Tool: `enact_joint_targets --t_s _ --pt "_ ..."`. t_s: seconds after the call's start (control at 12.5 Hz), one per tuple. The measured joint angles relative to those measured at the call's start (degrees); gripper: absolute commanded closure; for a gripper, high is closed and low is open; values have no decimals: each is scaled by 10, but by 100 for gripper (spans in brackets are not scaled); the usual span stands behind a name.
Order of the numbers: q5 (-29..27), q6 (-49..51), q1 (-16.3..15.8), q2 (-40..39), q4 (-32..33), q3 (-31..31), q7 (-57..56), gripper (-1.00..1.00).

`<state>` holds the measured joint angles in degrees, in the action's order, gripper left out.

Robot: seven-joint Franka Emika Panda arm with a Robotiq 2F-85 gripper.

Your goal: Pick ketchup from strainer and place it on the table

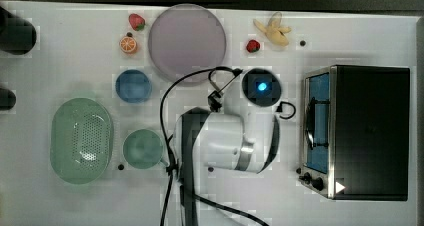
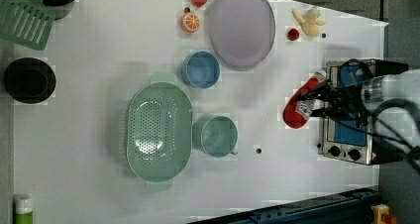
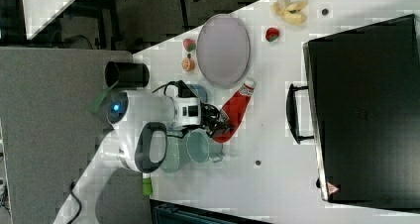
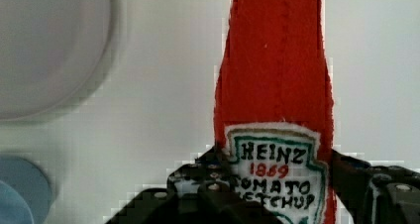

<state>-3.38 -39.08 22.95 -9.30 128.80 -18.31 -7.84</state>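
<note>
White surface (image 1: 75,206) fills the top view, with the pale green strainer (image 1: 81,140) lying empty at the top view's left, a green mug (image 1: 143,148) just beside it, a blue bowl (image 1: 133,85) above that, and a lilac plate (image 1: 186,42) further up. A toaster oven (image 1: 357,131) stands at the top view's right, and the arm (image 1: 225,141) covers the middle.

From the left view, the gripper (image 2: 317,97) has its fingers pinching the ketchup (image 2: 299,110), a red bottle held tilted just in front of the toaster oven (image 2: 346,135) and well apart from the strainer (image 2: 158,130).

Seen in the right view, the ketchup (image 3: 236,111) slants with its white cap towards the plate (image 3: 223,50), its lower end clamped in the gripper (image 3: 218,122) near the mug (image 3: 198,145).

At the wrist view, the black fingers (image 4: 198,194) press either side of the ketchup (image 4: 275,75) at its label, over bare surface (image 4: 163,95).
</note>
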Motion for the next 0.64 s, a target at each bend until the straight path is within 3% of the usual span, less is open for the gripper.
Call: enact_joint_targets --t_s 0.24,0.48,0.64 --pt "9 -68 -10 -33 31 -8 0 -27" --pt "28 -112 -13 -93 34 -7 0 -88" --pt "37 -110 -18 -114 34 2 -1 -100"
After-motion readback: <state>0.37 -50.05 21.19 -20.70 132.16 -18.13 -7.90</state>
